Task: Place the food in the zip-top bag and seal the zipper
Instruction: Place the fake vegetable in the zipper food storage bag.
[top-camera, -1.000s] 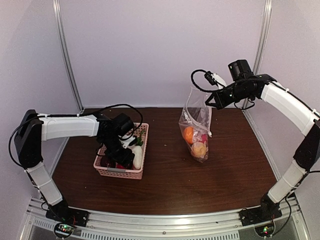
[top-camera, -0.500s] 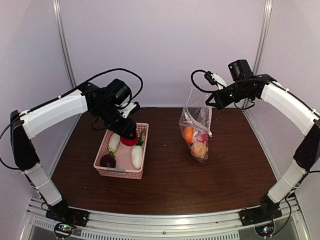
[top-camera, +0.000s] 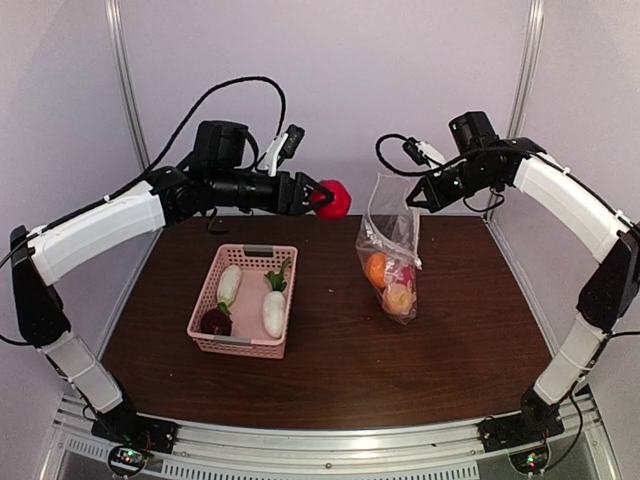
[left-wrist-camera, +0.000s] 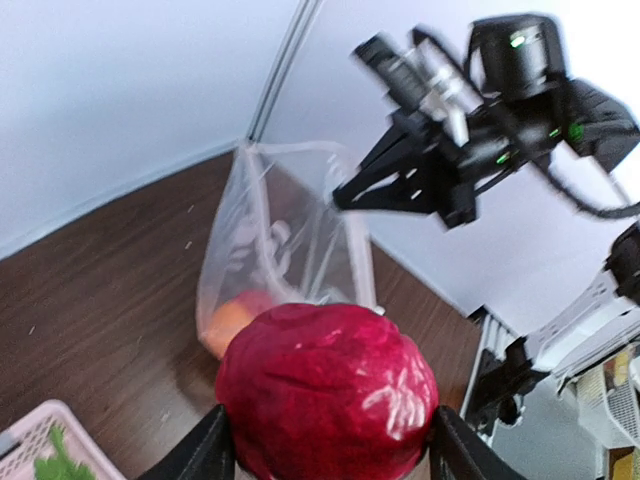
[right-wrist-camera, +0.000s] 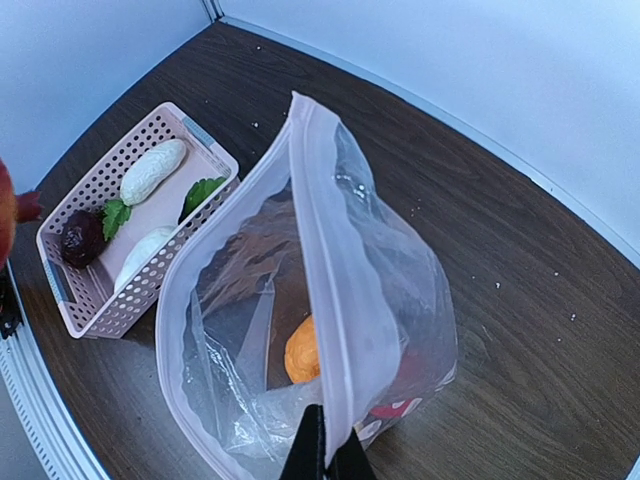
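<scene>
My left gripper (top-camera: 318, 198) is shut on a red round toy piece (top-camera: 333, 199) and holds it in the air left of the bag's mouth. In the left wrist view the piece (left-wrist-camera: 325, 390) fills the space between the jaws. My right gripper (top-camera: 412, 197) is shut on the zip strip (right-wrist-camera: 335, 270) and holds the clear zip-top bag (top-camera: 392, 255) upright with its mouth open (right-wrist-camera: 250, 300). An orange piece (top-camera: 377, 269) and a yellow piece (top-camera: 398, 297) lie inside the bag. I cannot make out the slider tab.
The pink lattice basket (top-camera: 243, 345) stands on the table's left half. It holds two white radishes (top-camera: 229, 284) (top-camera: 272, 312) and a dark maroon piece (top-camera: 215, 321). Walls and metal posts close the back and both sides.
My left gripper took the red piece out of the basket and carried it up and to the right, towards the bag's mouth. My right gripper shifted slightly left with the bag.
</scene>
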